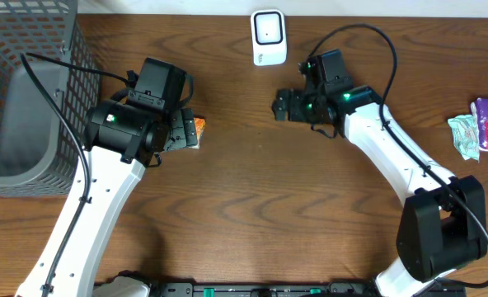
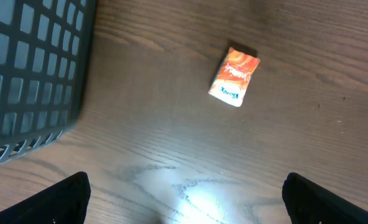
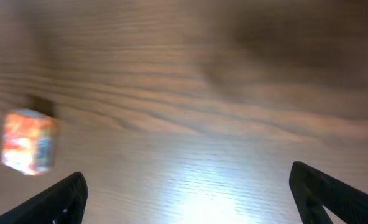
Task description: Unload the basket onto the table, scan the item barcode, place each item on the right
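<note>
Orange, the packet (image 1: 196,130) is lying loose on the tabletop (image 1: 252,190), at seven o'clock from the scanner (image 1: 269,37). The left tool (image 2: 185,198) is being held spread and empty beside it, probably for pickup; the right tool (image 3: 187,196), also spread, is being held clear.

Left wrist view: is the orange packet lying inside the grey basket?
No, the orange packet lies flat on the wooden table, apart from the grey basket at the left.
</note>
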`<state>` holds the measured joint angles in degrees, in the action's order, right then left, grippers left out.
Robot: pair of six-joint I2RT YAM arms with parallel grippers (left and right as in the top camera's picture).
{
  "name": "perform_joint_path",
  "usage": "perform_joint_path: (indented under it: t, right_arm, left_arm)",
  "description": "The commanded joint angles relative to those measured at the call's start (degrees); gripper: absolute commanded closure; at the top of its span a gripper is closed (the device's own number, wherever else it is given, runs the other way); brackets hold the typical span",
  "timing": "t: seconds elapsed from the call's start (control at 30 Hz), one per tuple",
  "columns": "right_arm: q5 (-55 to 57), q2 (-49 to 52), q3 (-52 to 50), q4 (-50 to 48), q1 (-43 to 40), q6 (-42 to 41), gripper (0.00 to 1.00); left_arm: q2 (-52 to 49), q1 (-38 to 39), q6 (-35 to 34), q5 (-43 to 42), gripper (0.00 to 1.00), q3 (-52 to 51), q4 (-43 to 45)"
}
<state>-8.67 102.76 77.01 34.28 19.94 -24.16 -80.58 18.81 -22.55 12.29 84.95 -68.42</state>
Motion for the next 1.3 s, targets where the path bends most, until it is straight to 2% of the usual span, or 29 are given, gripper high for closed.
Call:
perform_joint_path:
  t: [0.0,0.23,0.4,0.67,0.8,1.0,1.27]
  right_arm:
    - [5.4,0.5,0.9,2.4,-0.2,-0.6,0.01]
    - [5.5,0.5,0.9,2.8,-0.2,-0.6,0.01]
    - [11.5,0.5,0.9,4.6,-1.1,2.1,0.01]
    - [12.1,0.5,0.9,12.4,-12.1,-5.0,0.01]
    - [12.2,0.5,0.9,13.2,-16.8,-5.6,0.01]
    - [12.2,0.5,0.9,13.3,-20.2,-5.6,0.01]
    - [12.2,0.5,0.9,13.3,-20.6,-5.6,0.01]
  left_arm:
    - [0.3,-0.3,-0.5,0.1,0.02,0.5,-0.1]
    - [0.3,-0.3,-0.5,0.1,0.02,0.5,-0.1]
    - [0.3,-0.3,-0.5,0.1,0.02,0.5,-0.1]
    - [0.3,-0.3,-0.5,0.1,0.02,0.5,-0.1]
    - [0.3,-0.3,-0.5,0.1,0.02,0.5,-0.1]
    - [0.3,-0.3,-0.5,0.1,0.02,0.5,-0.1]
    - [0.3,-0.3,-0.5,0.1,0.02,0.5,-0.1]
